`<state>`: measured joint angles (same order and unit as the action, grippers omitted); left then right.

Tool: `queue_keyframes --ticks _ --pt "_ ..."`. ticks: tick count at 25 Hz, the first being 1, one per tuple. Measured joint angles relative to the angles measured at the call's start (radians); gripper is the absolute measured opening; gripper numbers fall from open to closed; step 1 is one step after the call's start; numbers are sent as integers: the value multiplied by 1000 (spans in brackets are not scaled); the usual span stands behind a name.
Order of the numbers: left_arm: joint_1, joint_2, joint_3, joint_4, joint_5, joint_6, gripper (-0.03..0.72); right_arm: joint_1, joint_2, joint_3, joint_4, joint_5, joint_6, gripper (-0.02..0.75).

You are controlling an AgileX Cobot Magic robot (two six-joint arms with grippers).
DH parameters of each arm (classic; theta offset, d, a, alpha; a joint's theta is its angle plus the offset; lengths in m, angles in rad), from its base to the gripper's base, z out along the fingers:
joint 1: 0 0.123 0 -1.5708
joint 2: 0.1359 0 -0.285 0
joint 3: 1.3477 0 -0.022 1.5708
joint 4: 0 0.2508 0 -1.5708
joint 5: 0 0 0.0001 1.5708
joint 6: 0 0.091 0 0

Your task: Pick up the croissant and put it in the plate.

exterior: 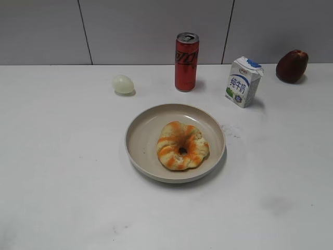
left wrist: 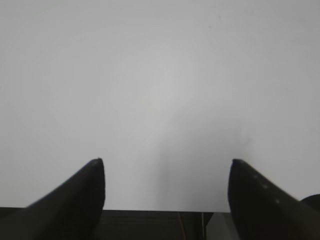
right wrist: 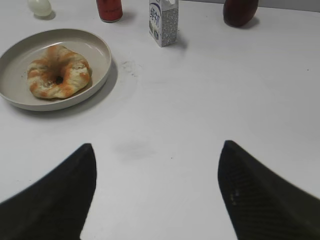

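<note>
The croissant point(exterior: 182, 145), a pale tan ring of bread with orange-brown stripes, lies inside the beige plate point(exterior: 143, 133) at the table's middle. It also shows in the right wrist view point(right wrist: 58, 71), in the plate point(right wrist: 97, 47) at upper left. My right gripper point(right wrist: 158, 152) is open and empty over bare table, to the right of the plate and nearer than it. My left gripper point(left wrist: 166, 162) is open and empty over bare white table near the front edge. Neither gripper shows in the exterior view.
Behind the plate stand a red can point(exterior: 186, 61), a small milk carton point(exterior: 243, 82) and a dark red fruit point(exterior: 292, 65). A pale egg point(exterior: 123, 84) lies at back left. The can point(right wrist: 109, 9), carton point(right wrist: 163, 21), fruit point(right wrist: 240, 11) and egg point(right wrist: 39, 7) line the top of the right wrist view.
</note>
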<state>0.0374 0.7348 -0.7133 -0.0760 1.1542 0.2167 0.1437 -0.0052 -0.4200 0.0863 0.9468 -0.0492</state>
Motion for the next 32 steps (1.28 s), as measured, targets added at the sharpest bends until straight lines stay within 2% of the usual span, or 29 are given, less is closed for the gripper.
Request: queue_keyframes --ticks 8,14,32 --pt "0 -299 128 0 5 0 575 0 0 0 0 0 0 572" --pt "0 -456 189 -5 -65 0 567 0 0 0 0 0 0 572" --pt "0 -730 200 -12 -92 0 553 0 0 0 0 0 0 572"
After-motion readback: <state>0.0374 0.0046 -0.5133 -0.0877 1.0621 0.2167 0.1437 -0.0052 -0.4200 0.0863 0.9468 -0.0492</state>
